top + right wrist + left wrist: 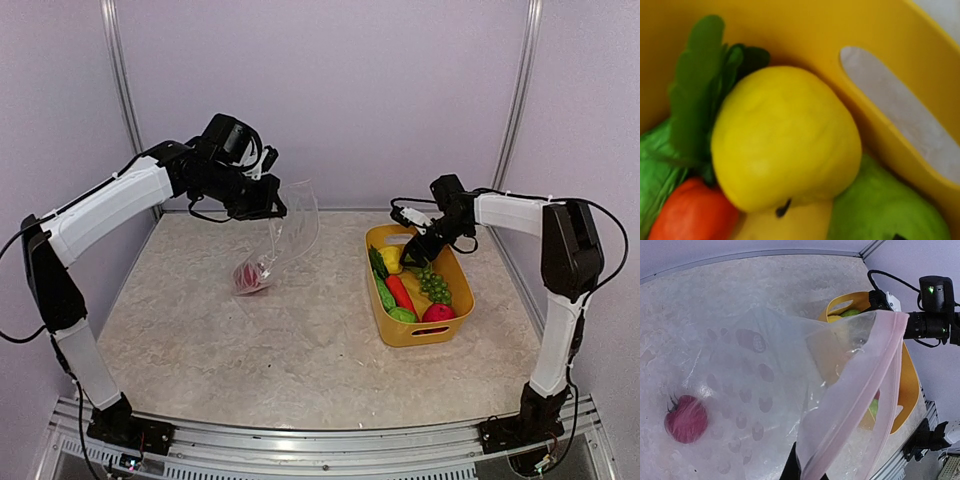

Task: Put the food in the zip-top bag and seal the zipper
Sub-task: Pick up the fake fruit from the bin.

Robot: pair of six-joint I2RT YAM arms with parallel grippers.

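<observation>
**One gripper holds the bag up, the other is down in the basket**

The tabletop (300,370) is pale with little specks. On its right side sits a yellow basket (398,336) full of toy food.

At the near end of the basket lie a red round fruit (438,312) and a green round fruit (402,314). A bit farther in are the green grapes (433,283), the long red pepper (399,291) and the green cucumber (384,294). At the far end lies a yellow fruit (785,140).

The right gripper (412,248) reaches down into that far end, just over the yellow fruit. Its own camera is so close that the yellow fruit fills the middle of the picture, and no fingers show. From above the gripper shows over the basket's far end. Its fingers are apart, but I cannot tell if they touch the fruit.

Left of the basket, the zip-top bag (295,235) hangs at a slant. Its low end is down at the tabletop, and one red tomato (248,277) lies inside it there. Its mouth is up high, open, and turned toward the basket. The zipper (875,385) is a pale pink strip along the mouth, and its two sides are apart.

Farthest back and highest is the left gripper (270,205). Its fingers are pressed together on the bag's top edge and hold the bag up.
</observation>
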